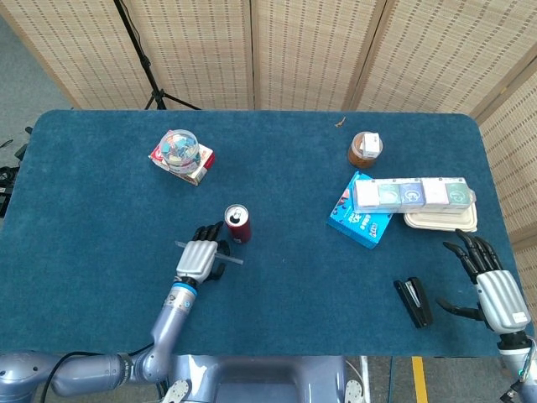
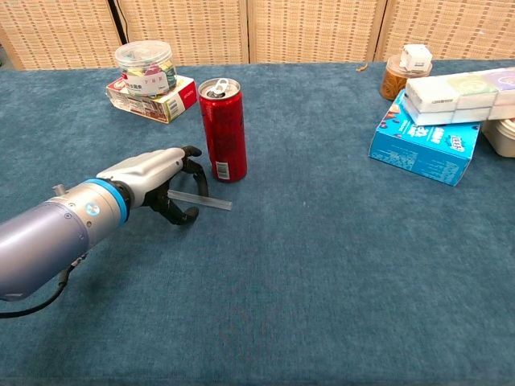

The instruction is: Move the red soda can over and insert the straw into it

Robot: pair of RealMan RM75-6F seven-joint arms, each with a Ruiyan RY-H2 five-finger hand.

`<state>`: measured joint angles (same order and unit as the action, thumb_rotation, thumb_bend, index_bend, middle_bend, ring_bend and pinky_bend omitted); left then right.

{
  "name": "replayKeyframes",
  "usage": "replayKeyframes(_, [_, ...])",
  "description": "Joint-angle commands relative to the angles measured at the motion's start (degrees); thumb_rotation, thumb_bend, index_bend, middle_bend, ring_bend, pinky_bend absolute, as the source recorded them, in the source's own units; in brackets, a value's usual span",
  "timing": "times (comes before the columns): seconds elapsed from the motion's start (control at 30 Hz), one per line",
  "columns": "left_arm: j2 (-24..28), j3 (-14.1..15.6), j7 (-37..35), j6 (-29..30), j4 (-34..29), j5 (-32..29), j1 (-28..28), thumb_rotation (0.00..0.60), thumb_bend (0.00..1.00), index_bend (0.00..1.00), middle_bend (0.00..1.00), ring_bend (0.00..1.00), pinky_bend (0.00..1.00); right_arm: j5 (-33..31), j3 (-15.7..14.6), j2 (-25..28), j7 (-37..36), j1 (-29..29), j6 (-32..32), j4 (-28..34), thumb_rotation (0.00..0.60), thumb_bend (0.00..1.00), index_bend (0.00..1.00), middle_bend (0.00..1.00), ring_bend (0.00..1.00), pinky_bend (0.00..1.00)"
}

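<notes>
A: The left hand (image 2: pixel 165 183) was seen just beside the red soda can (image 2: pixel 223 129), curled around the straw (image 2: pixel 201 201). The right hand (image 1: pixel 491 285) was held open, well apart.

B: No straw was seen in the can; insertion was judged undone.

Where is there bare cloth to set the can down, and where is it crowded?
Bare cloth runs down the middle, between the can and the blue box, and along the near edge between the left hand and the stapler. The far-left corner beyond the jar is also bare. The right side is crowded: blue box, packs, tray, stapler and right hand.
</notes>
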<state>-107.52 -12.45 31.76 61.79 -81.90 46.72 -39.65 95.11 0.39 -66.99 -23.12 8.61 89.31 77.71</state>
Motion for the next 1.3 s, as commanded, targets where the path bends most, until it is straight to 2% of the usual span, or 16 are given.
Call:
replayKeyframes(0.03, [0.14, 0.11, -0.17, -0.05, -0.24, 0.22, 0.02, 0.6, 0.42, 0.56, 0.0, 0.0, 0.0, -0.01, 0.0, 0.0, -0.06, 0.01, -0.06, 0.03, 0.6, 0.0, 0.13, 0.0, 0.0, 0.03])
replayKeyframes(0.7, [-0.89, 0.71, 0.79, 0.51, -0.12, 0.67, -0.43, 0.6, 0.44, 0.58, 0.0, 0.0, 0.0, -0.03, 0.14, 0.07, -0.21, -0.05, -0.06, -0.12, 0.6, 0.0, 0.13, 0.0, 0.0, 0.03])
replayKeyframes(1.3, [-0.41, 0.12, -0.05, 1.09, -0.51, 1.4, -0.25, 0.6, 0.45, 0.6, 0.0, 0.0, 0.0, 0.02, 0.14, 0.09, -0.1, -0.06, -0.17, -0.01, 0.6, 0.0, 0.13, 0.0, 0.0, 0.03])
